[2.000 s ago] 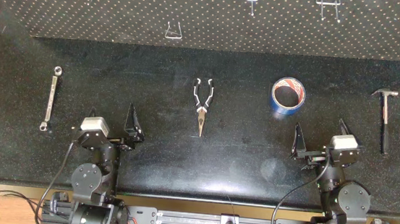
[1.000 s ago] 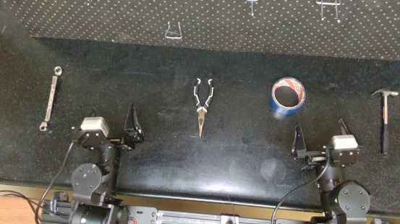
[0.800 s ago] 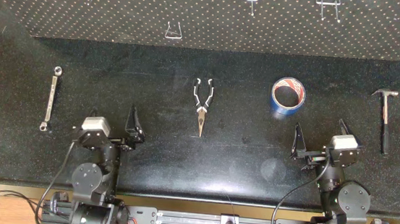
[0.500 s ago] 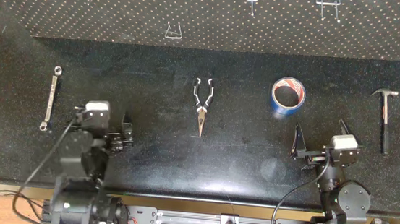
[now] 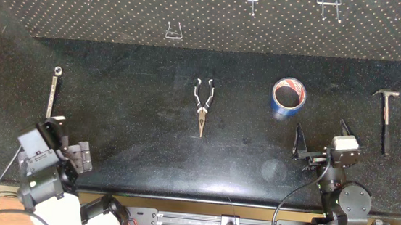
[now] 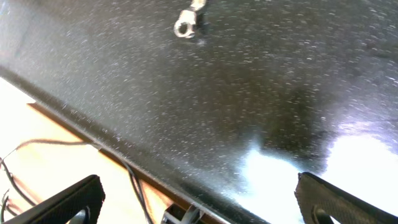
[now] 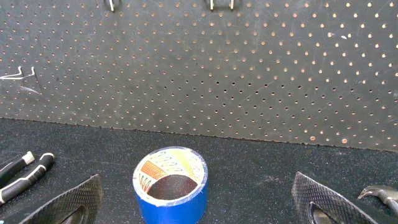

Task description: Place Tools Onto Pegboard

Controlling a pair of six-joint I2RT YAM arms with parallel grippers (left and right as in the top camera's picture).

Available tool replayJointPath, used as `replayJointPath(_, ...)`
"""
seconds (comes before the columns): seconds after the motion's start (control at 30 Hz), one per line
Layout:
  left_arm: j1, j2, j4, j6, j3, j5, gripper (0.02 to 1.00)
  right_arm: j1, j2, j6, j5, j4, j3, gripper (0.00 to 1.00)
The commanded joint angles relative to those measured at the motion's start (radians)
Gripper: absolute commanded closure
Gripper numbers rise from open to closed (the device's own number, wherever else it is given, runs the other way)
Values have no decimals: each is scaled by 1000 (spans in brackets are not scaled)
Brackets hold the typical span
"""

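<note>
A steel wrench (image 5: 51, 93) lies at the table's left, its ring end (image 6: 186, 25) also in the left wrist view. Needle-nose pliers (image 5: 202, 105) lie mid-table. A blue tape roll (image 5: 288, 96) stands to their right and shows again as the tape roll (image 7: 171, 183). A hammer (image 5: 384, 121) lies at the far right. My left gripper (image 5: 70, 142) is open and holds nothing near the front-left corner, just short of the wrench's lower end. My right gripper (image 5: 321, 138) is open and holds nothing in front of the tape. The pegboard (image 5: 209, 15) stands along the back.
Metal hooks hang on the pegboard: a wire hook (image 5: 173, 31) left of centre, another hook (image 5: 252, 0) and a double hook (image 5: 330, 7) higher up. The table's front edge (image 6: 93, 137) runs close under the left gripper, with cables (image 6: 134, 183) beyond it.
The left arm has swung left and back toward the front-left corner, so its gripper now sits near the wrench's lower end. The right arm and all tools have not moved.
</note>
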Motion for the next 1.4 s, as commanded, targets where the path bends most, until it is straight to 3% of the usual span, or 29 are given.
replayJointPath(0.03, 58, 27, -19, 9, 81, 142, 25, 6, -8, -18, 5, -6, -3, 3)
replayJointPath(0.13, 133, 138, -3, 51, 169, 280, 25, 6, -8, -18, 5, -6, -3, 3)
replayJointPath(0.23, 203, 291, 109, 118, 216, 320, 25, 6, -8, -18, 5, -6, -3, 3)
replayJointPath(0.33, 290, 444, 174, 193, 272, 506, 25, 6, -8, -18, 5, -6, -3, 3)
replayJointPath(0.47, 297, 683, 187, 205, 426, 609, 25, 6, -8, -18, 5, -6, -3, 3)
replayJointPath(0.63, 276, 935, 93, 329, 632, 615, 25, 6, -8, -18, 5, -6, -3, 3)
replayJointPath(0.87, 186, 1132, 48, 422, 743, 499, 25, 6, -8, -18, 5, -6, -3, 3)
replayJointPath(1.4, 178, 1237, 157, 360, 766, 499, 25, 6, -8, -18, 5, -6, -3, 1)
